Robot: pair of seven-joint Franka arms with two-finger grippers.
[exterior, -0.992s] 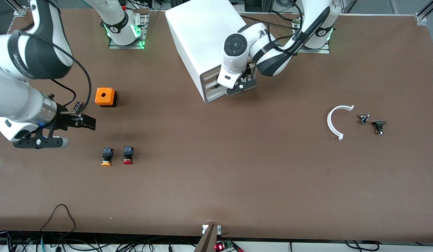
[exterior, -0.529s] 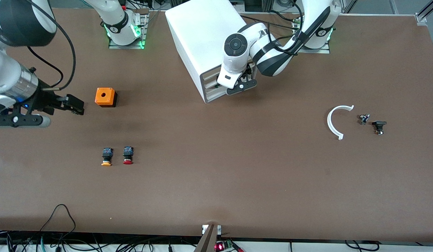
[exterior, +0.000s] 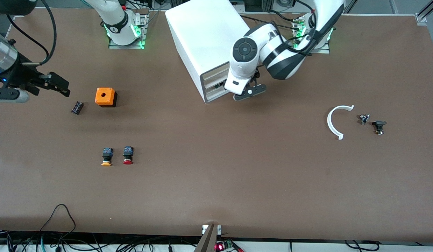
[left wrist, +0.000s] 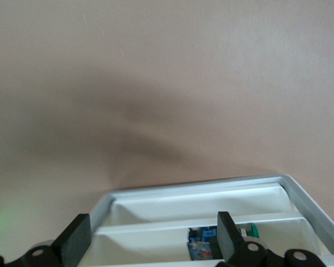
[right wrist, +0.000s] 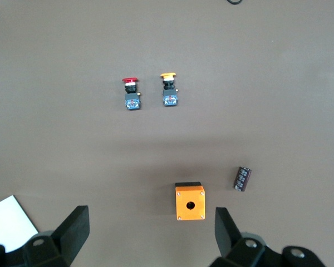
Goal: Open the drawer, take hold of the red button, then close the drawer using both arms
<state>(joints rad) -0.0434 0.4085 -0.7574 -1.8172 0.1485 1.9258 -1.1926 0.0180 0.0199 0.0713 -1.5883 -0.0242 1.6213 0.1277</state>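
Moved since a second ago: the right arm has lifted away toward its own end of the table, and a small dark cylinder part (exterior: 77, 107) that it covered now lies bare beside the orange box with a hole (exterior: 105, 97); the left arm has pulled a little away from the cabinet.
Right gripper (exterior: 50, 84): in the air over the table edge at the right arm's end, fingers (right wrist: 72, 229) spread apart, holding nothing.
Left gripper (exterior: 249, 92): just in front of the large white plastic cabinet (exterior: 206, 42), fingers (left wrist: 75, 236) spread; contact with the drawer cannot be told.
Drawer: the shallow white middle drawer with a cream front (exterior: 216, 85) is not seen pulled out; the left wrist view shows coloured parts inside.
Button: the small push button with a red mushroom cap and black-blue body (exterior: 128, 155) lies on the brown table (exterior: 237, 168), nearer to the front camera than the orange box, just beside a like button with an orange-yellow cap (exterior: 106, 156).
Left arm's end: a white plastic arc (exterior: 336, 120) and two small dark parts (exterior: 372, 123).
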